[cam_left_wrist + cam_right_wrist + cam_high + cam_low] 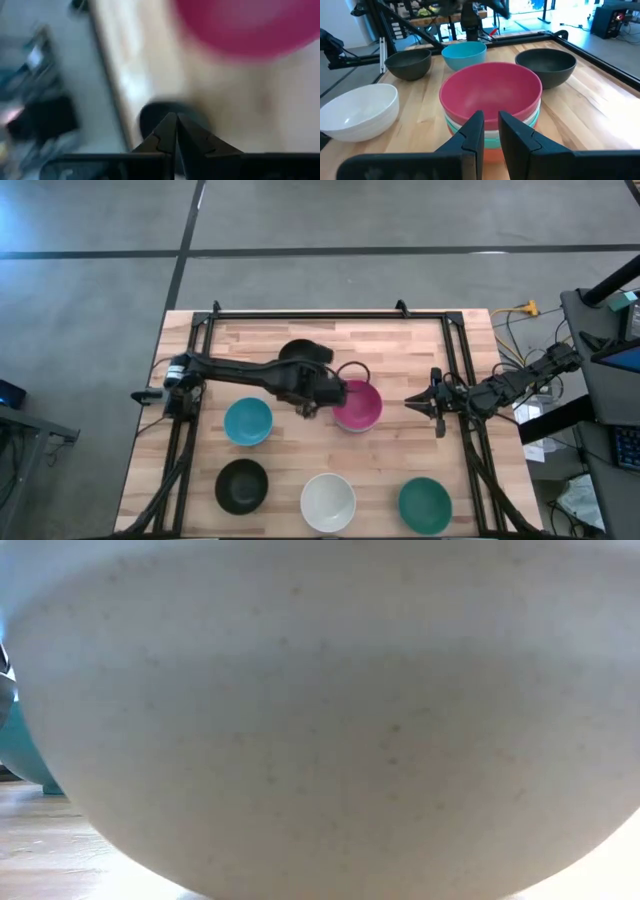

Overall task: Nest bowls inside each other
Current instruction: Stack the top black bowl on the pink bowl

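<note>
A stack of bowls with the magenta bowl on top stands mid-table; white, teal and red rims show under it in the right wrist view. Single bowls rest on their bases: light blue, black, white, dark green, and another black on the far side of the left arm. My left gripper is shut, just left of the stack. My right gripper hovers right of the stack, narrowly open, pointing at it.
A black metal frame runs along the table's far and side edges. Cables and equipment stand off the table's right. Bare wood lies right of the far black bowl. The white bowl fills almost the whole low view.
</note>
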### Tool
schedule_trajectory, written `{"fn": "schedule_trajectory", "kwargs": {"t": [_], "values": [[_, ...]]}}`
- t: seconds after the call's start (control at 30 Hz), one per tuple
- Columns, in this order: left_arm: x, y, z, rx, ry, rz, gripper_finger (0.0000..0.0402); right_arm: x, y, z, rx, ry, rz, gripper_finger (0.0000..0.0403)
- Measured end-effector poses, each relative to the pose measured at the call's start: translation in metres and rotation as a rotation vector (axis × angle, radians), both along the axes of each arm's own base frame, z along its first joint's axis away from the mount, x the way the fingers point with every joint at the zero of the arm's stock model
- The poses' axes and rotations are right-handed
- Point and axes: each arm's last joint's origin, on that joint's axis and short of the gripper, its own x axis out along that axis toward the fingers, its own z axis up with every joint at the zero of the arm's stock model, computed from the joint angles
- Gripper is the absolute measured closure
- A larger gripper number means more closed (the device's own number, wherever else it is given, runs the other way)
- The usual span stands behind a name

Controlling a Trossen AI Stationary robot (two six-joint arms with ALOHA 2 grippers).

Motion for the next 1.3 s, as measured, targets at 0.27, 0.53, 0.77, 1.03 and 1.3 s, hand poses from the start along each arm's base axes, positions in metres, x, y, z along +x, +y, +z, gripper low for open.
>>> {"fn": "schedule_trajectory", "kwargs": {"t": [0.27,0.53,0.77,1.03,1.3], "values": [[-0.022,0.054,-0.025,-0.063,0.149,0.272,0.0369,0.000,0.000,0.001,0.006,-0.008,0.007,0.0351],[-0.043,0.094,-0.048,-0.320,0.061,0.360,0.0275,0.000,0.001,0.000,0.017,-0.002,0.029,0.0351],[-0.058,0.101,-0.062,-0.506,-0.080,0.322,0.0218,0.000,0.001,-0.002,0.014,0.002,0.029,0.0351],[-0.066,0.095,-0.085,-0.650,-0.033,0.289,0.0213,0.000,0.001,-0.002,0.010,-0.002,0.030,0.0351],[-0.063,0.103,-0.102,-0.639,-0.122,0.277,0.0213,0.000,0.001,-0.001,0.003,-0.008,0.023,0.0351]]}}
